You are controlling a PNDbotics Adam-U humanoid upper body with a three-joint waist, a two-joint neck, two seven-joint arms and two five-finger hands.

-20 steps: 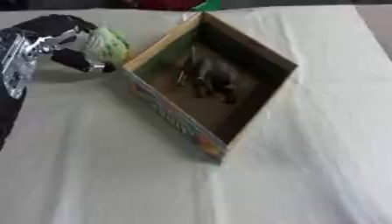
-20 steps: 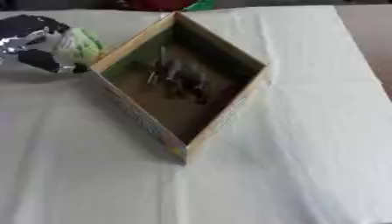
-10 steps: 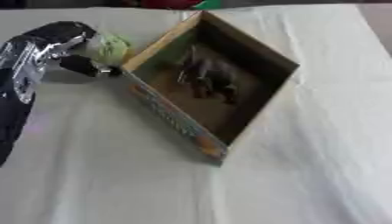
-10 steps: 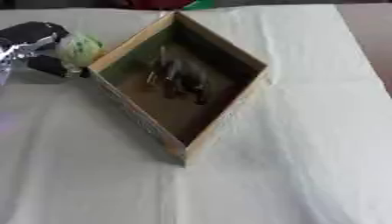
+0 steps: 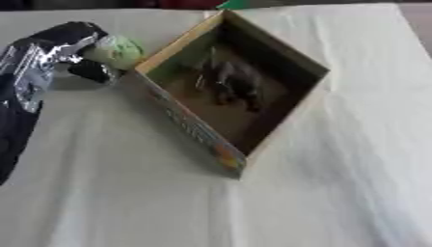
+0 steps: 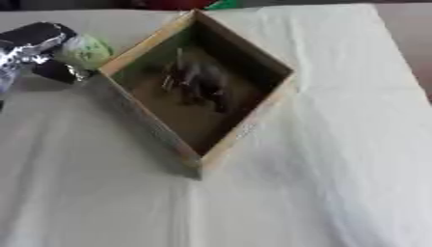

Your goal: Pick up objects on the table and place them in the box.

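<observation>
The left robot hand (image 5: 72, 46) curls round a pale green object (image 5: 118, 50) just beside the box (image 5: 190, 128) on the table (image 6: 320, 193). A dark toy animal (image 6: 198, 82) lies inside. The left eye view shows the box's printed side.

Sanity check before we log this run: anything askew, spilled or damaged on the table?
Nothing spilled or damaged. The open cardboard box sits cornerwise on the white tablecloth, with a dark toy figure inside. The left hand holds a pale green round object beside the box's left corner.
</observation>
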